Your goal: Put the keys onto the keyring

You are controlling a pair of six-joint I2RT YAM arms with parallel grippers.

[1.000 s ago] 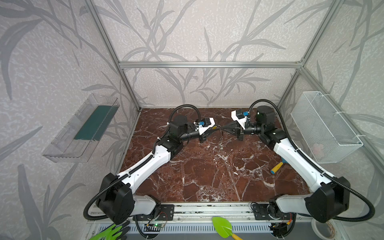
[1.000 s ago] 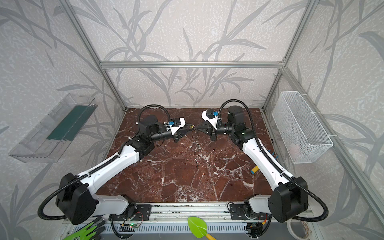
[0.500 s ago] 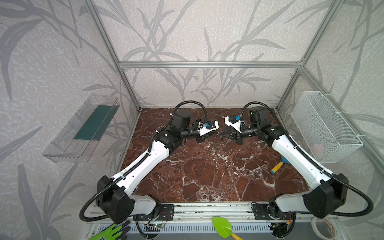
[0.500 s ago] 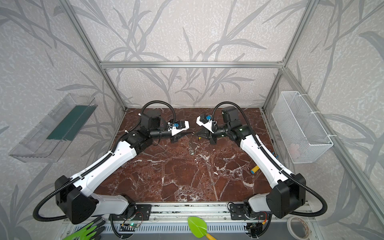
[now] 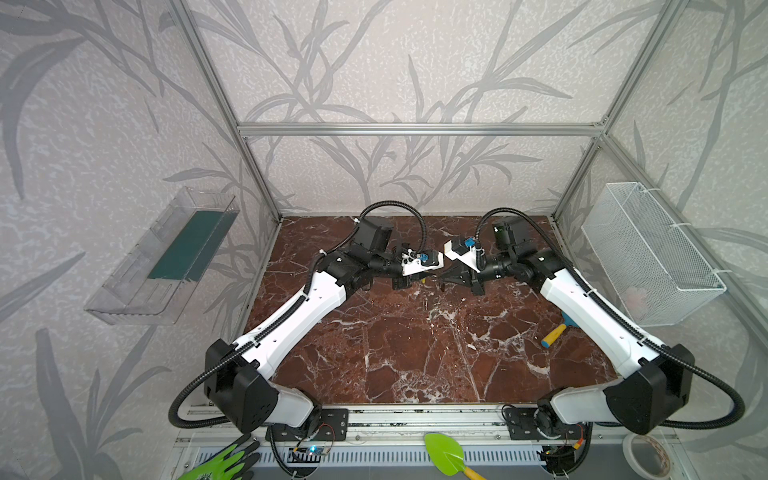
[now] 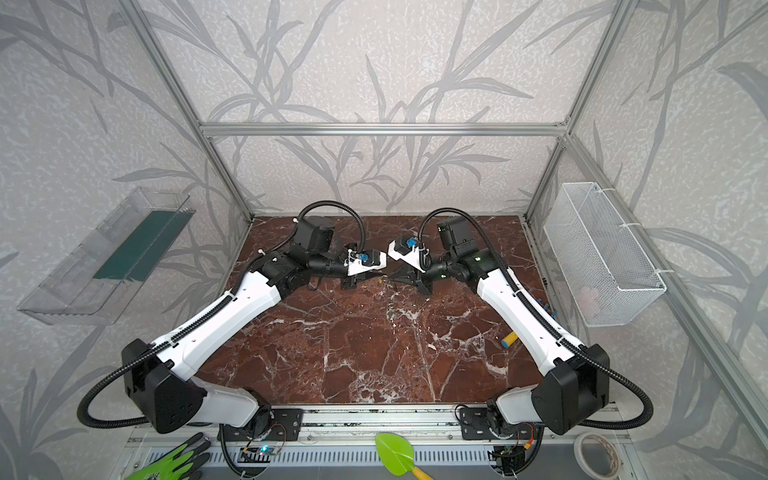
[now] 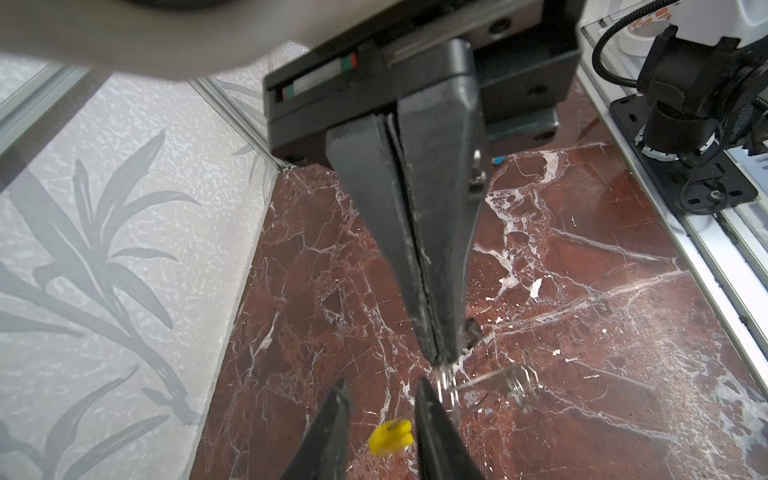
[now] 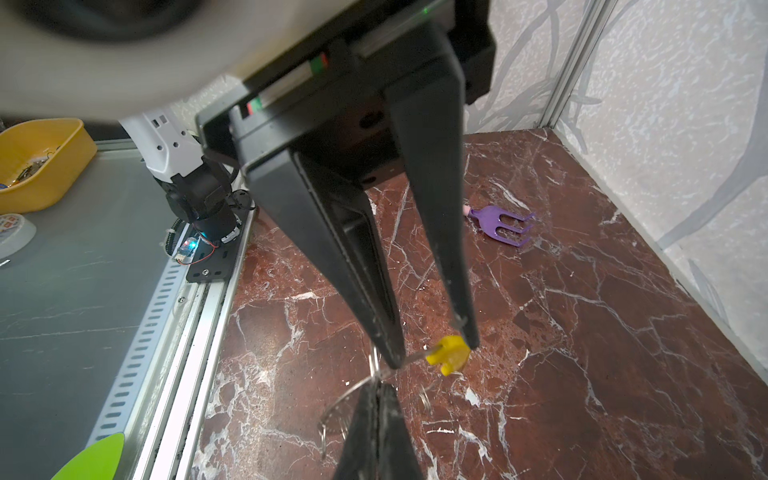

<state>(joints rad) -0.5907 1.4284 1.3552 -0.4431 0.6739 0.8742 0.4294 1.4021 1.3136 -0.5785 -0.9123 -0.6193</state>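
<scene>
Nothing legible — orange lettering on the tape roll (image 7: 633, 37) is too blurred.

Red-brown marble tabletop (image 5: 415, 353) — on it a yellow-handled tool (image 5: 555, 334) and a purple fork (image 8: 500, 224).
</scene>
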